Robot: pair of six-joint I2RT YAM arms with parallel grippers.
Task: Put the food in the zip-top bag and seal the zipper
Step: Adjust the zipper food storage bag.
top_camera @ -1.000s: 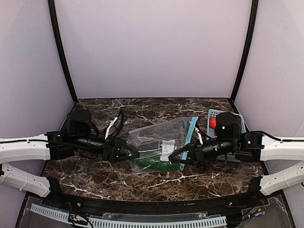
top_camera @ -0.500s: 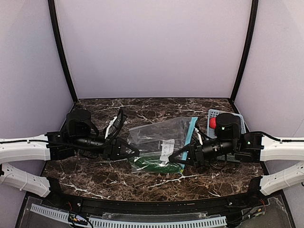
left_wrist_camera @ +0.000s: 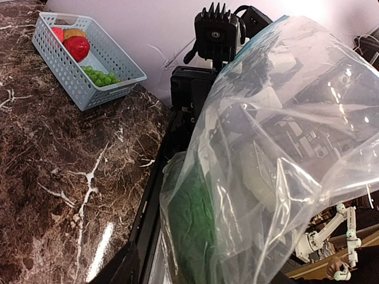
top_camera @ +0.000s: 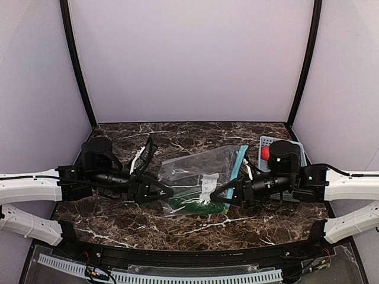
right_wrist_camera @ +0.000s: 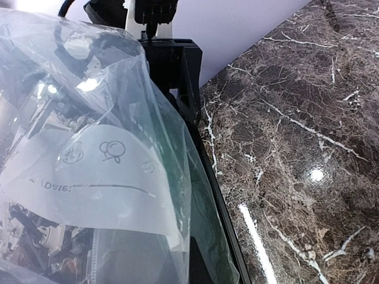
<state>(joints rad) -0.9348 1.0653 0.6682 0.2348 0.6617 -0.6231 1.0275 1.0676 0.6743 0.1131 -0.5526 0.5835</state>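
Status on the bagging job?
Done: one green item looks inside the bag. In hand: right gripper pinches the bag's mouth edge, left gripper open at its other side. Left: two red fruits, orange fruit and grapes sit in the basket; zipper to seal.

clear bag (top_camera: 195, 168) w/ teal zipper (top_camera: 237, 161); lt-blue basket (left_wrist_camera: 59, 68); brown marble table (top_camera: 118, 219).

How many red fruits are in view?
2, both in the blue basket: one red fruit mid-basket, another red fruit at its end by the orange fruit. The bag may hide more.
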